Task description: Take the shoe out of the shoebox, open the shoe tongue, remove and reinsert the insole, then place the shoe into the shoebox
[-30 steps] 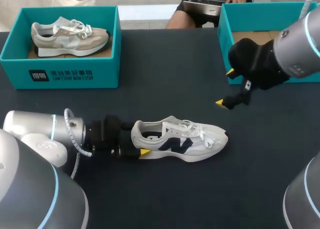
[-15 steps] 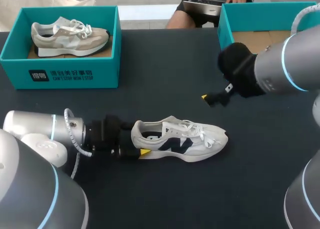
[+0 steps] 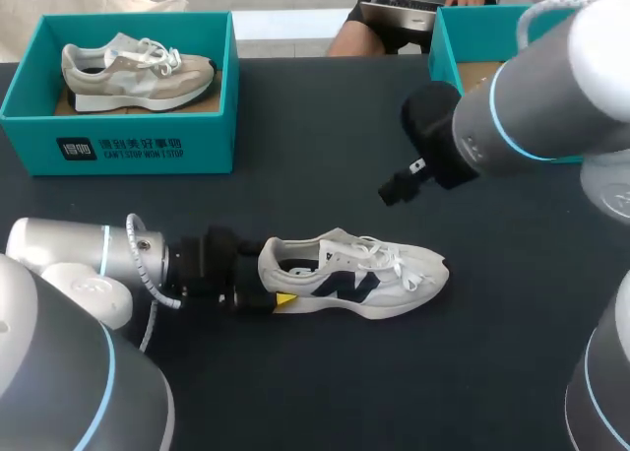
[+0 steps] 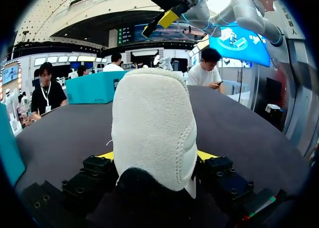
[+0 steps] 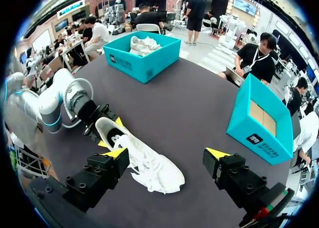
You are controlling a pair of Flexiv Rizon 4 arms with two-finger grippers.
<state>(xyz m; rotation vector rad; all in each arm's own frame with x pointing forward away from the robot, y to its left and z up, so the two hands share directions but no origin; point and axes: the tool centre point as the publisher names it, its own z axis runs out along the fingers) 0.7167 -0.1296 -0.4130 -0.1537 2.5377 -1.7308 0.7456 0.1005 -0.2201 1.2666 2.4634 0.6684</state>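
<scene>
The white shoe (image 3: 354, 276) lay on its sole on the dark table (image 3: 325, 136), out of its box, its padded heel pinched between the two fingers of the left gripper (image 4: 155, 157), one yellow tip on each side of the heel counter, and its toe pointing straight ahead of that hand. The right gripper (image 5: 167, 153) hung above it with fingers spread wide and nothing between them, the shoe's laces (image 3: 389, 252) below and slightly ahead of its tips. The empty shoebox (image 5: 259, 118) stood off to that gripper's side, and the second shoebox (image 3: 118, 141) with a beige shoe (image 3: 138, 69) was well beyond it. The shoe looked light, with soft mesh and suede that would give under pressure; only the heel and sole seemed stiff enough to brace against. The tongue (image 3: 343, 238) probably called for a shallow pinch at its free upper edge, just behind the top lacing, while the heel grip kept the shoe from sliding.
</scene>
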